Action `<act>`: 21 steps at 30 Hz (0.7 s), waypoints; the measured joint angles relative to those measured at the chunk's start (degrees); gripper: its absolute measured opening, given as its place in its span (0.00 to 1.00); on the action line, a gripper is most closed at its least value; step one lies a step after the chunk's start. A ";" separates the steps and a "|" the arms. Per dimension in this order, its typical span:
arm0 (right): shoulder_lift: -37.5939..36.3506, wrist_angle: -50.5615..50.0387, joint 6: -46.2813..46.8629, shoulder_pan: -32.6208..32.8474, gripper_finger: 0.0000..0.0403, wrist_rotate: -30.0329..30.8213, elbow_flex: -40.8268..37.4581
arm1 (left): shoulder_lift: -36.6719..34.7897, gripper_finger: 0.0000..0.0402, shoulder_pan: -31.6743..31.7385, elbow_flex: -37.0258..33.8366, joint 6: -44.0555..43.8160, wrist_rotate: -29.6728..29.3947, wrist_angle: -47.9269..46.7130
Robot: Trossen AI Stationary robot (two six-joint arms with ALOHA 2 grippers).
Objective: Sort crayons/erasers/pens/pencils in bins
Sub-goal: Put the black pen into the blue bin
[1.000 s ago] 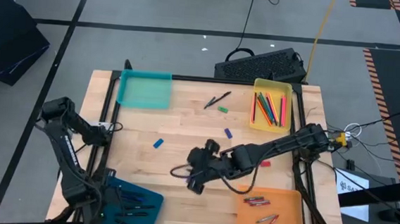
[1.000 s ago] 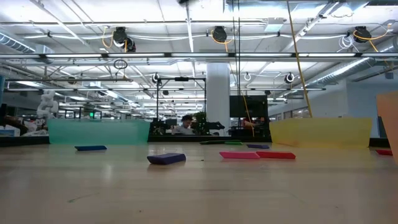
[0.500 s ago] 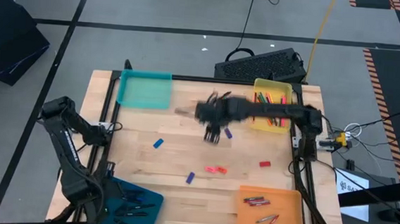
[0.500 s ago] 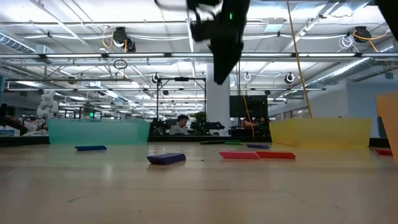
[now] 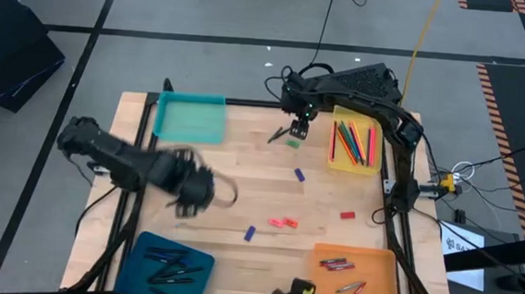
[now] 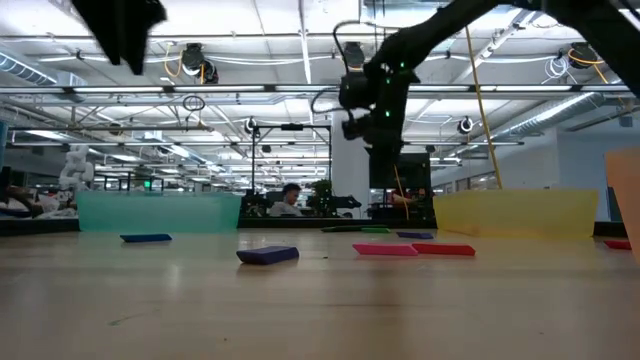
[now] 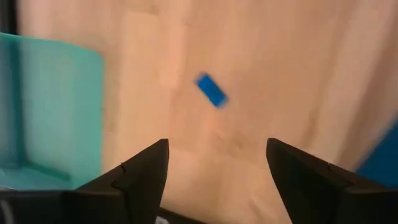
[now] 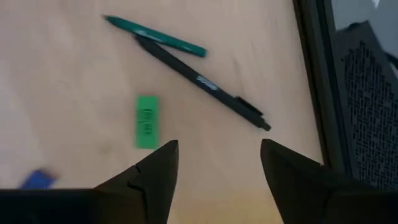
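Evidently the right tool (image 5: 298, 129), fingers spread and empty, hangs over the black pen (image 8: 202, 83) and green eraser (image 8: 147, 121) between teal bin (image 5: 189, 119) and yellow bin (image 5: 356, 140) (pen lies slantwise); left tool (image 5: 188, 196), likewise spread, faces the blue eraser (image 7: 211, 89).

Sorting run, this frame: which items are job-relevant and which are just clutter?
Job:
- bins: teal, yellow, blue, orange
- loose pens
- green eraser
- blue eraser
- pink eraser
- left claw, right claw, both open

Lying about:
- black case behind the table
- cables on the floor
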 joint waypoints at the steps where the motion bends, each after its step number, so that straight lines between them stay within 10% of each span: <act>1: 1.00 0.48 -0.52 -0.62 0.56 0.07 -0.02 | -0.54 0.66 2.73 0.00 2.03 -0.15 0.58; 21: 12.04 -1.67 -15.51 0.42 0.59 -0.07 8.83 | -8.42 0.64 41.03 -0.02 35.38 1.48 10.14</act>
